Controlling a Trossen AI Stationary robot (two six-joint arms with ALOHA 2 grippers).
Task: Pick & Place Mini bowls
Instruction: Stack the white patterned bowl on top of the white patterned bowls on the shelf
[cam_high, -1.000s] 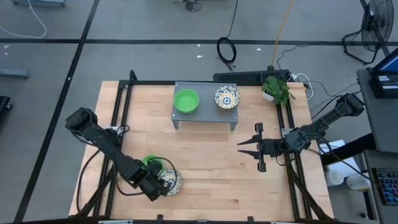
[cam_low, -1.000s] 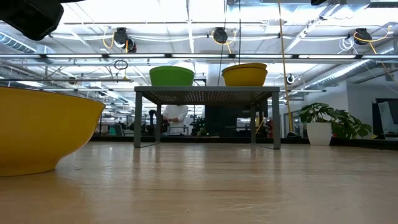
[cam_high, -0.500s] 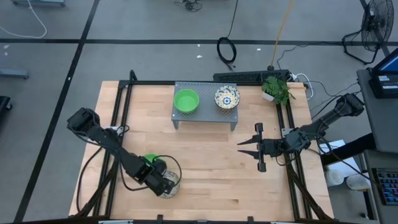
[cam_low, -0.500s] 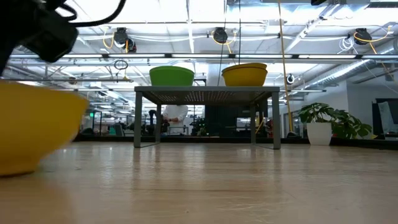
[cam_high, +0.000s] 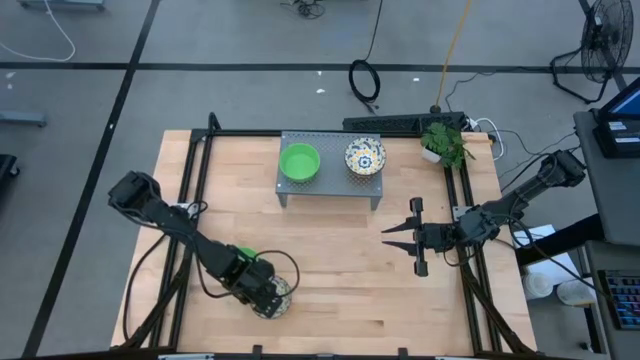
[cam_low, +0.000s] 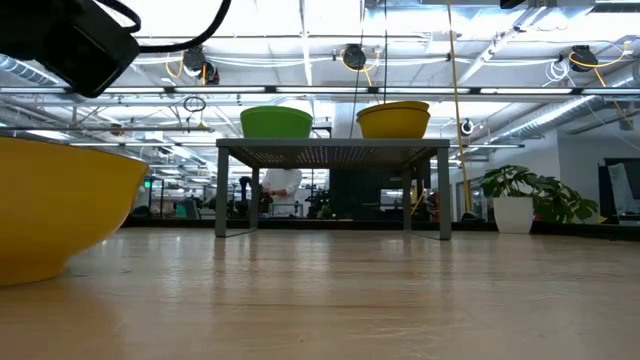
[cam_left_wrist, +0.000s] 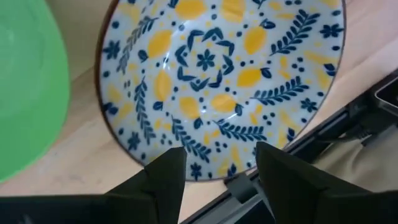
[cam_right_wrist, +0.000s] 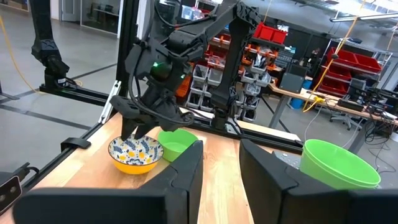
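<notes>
1. Near the bench's (cam_high: 330, 250) front edge toward its left corner, we see the left gripper (cam_high: 270, 298) poised directly over a patterned bowl (cam_left_wrist: 217, 81), its fingers (cam_left_wrist: 165, 171) parted inside the bowl's rim without clearly closing on it.
2. Just beside that bowl, toward the left edge, sits a green bowl (cam_right_wrist: 176, 142); the left arm covers most of it from above, so we see little of it in the overhead view.
3. At the back edge, a grey perforated stand (cam_high: 330, 190) carries a second green bowl (cam_high: 299, 162) on its left half and a second patterned bowl (cam_high: 365, 156) on its right half, well apart from each other.
4. Near the back right corner, a small potted plant (cam_high: 443, 143) stands close to the stand's right end.
5. Toward the right edge, the right gripper (cam_high: 400, 240) hovers above bare wood, fingers spread and holding nothing, well apart from every bowl.
</notes>
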